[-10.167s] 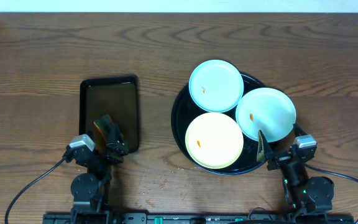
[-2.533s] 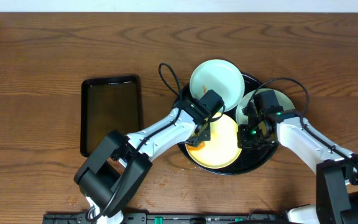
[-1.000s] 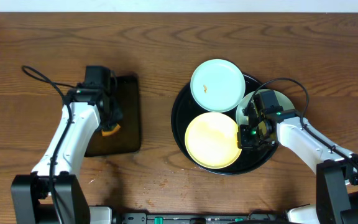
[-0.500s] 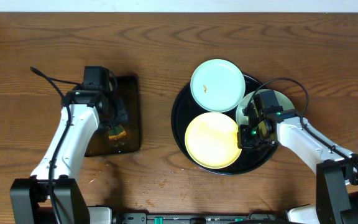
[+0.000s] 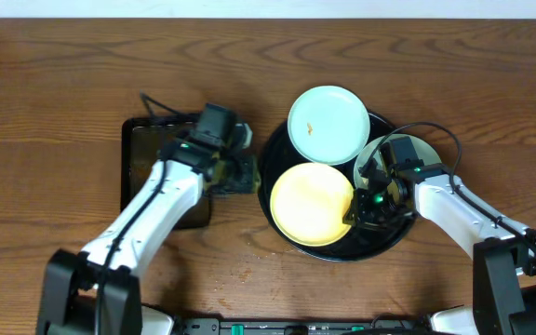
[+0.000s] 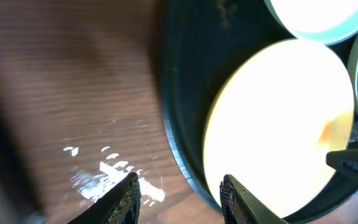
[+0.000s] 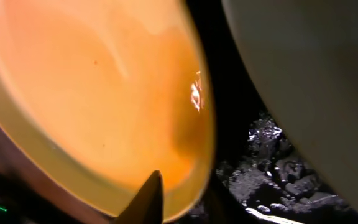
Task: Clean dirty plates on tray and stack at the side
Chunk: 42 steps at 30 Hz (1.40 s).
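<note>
1. Left gripper [image 6: 180,198] gapes empty beside the tray [image 6: 185,93] rim; my right gripper [image 5: 354,212] meets the yellow plate [image 5: 312,203]; its grip I cannot tell.
2. Yellow plate and two mint plates [image 5: 325,125] sit on the tray.
3. Judged step: lifting the yellow plate off for stacking; next calls for a firm rim pinch.

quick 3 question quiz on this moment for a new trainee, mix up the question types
1. True or false: the left gripper holds a sponge.
2. The right gripper is at the edge of which plate? A: the yellow one. B: the mint one with the orange smear. C: none.
3. Fill in: ___ plates lie on the round black tray.

Key: 1 false, its jaws stand open with nothing between them. 2 A, the yellow plate. 3 three.
</note>
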Available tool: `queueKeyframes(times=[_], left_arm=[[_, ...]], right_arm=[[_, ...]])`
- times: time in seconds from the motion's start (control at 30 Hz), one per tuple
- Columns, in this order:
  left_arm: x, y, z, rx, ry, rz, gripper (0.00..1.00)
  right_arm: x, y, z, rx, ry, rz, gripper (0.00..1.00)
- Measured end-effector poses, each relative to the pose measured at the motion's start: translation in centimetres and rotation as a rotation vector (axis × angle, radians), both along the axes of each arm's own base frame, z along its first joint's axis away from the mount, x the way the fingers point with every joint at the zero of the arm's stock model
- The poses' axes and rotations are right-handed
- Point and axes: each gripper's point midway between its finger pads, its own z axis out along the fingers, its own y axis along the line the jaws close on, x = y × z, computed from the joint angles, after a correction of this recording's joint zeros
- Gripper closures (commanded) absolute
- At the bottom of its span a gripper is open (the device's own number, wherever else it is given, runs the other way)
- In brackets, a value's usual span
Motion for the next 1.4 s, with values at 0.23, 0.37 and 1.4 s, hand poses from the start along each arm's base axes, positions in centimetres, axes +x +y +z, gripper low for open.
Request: queueKeyframes(times=[0.23, 0.37, 1.4], left_arm=[[-0.2, -1.8, -3.0, 0.019, 0.044, -0.05, 0.58], [0.3, -2.7, -4.1, 0.016, 0.038, -0.069, 0.62], [-0.1, -0.8, -2.2, -0.037, 0.074, -0.017, 0.39]], right_arm=[[0.6, -0.1, -0.1, -0.017, 0.023, -0.099, 0.99], [0.6, -0.1, -0.1, -0.02, 0.03, -0.114, 0.99], [4.1, -5.7, 8.6, -0.326, -0.435, 0.028, 0.99]])
